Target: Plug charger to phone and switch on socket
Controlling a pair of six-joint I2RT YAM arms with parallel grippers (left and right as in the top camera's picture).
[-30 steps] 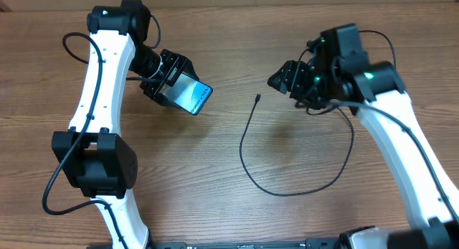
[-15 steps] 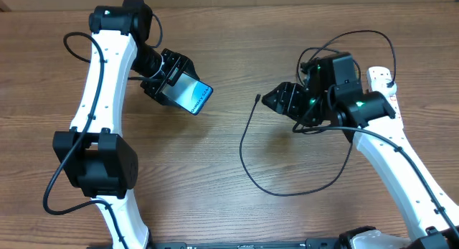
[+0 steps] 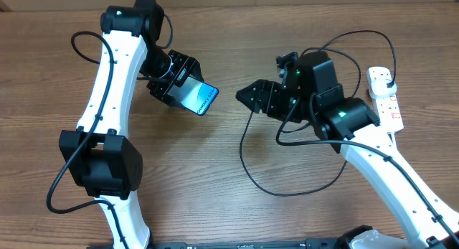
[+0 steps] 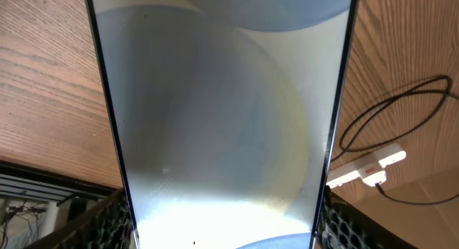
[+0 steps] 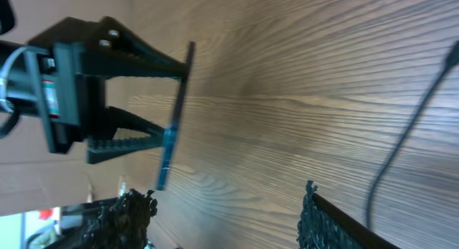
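While the left gripper (image 3: 181, 86) clamps the lit phone (image 3: 201, 99) a little left of the table's centre, the right gripper (image 3: 248, 95) hangs just right of it, fingers (image 5: 326, 224) wide and empty. Charger (image 3: 242, 159): looped on the wood under the right arm, tip hidden; socket (image 3: 385, 98): far right. Since a second ago the right gripper swung left toward the phone, uncovering the socket.

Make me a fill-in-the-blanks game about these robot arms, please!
1. The left gripper is holding the ____.
2. The socket is coloured ____.
3. The right gripper is wide ____, with nothing in it.
4. The charger has a thin cable coloured ____.

Missing words: phone; white; open; black.
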